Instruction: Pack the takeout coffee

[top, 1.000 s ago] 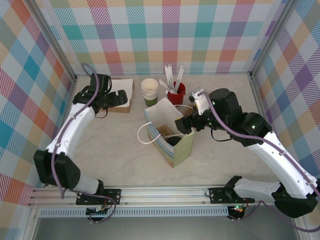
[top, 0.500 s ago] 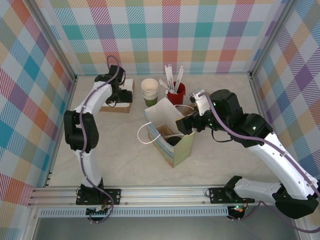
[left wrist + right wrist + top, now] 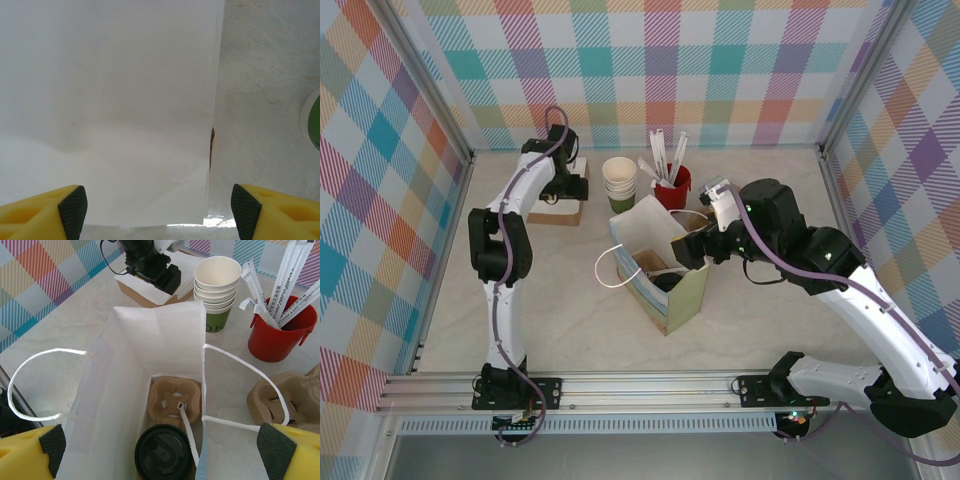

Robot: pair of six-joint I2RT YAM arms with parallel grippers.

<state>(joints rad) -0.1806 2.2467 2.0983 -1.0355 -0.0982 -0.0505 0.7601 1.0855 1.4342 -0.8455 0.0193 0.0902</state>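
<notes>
Two tools gaped empty: left tool [image 3: 160, 205], right tool [image 3: 164, 445].
I feared snagging the bag [image 3: 150, 330] and tipping the takeout coffee [image 3: 164, 454].

Bare along the near edge of the pale marble table [image 3: 550, 320]. Mid-table, blocked by an upright white paper bag [image 3: 645, 225]: mouth open, floor taken by black-lidded paper cup [image 3: 164, 454] and brown pulp tray [image 3: 175, 397]. Crowded behind, toward the far edge: stacked cream paper cups [image 3: 619, 180], red stirrer cup [image 3: 672, 188].
</notes>
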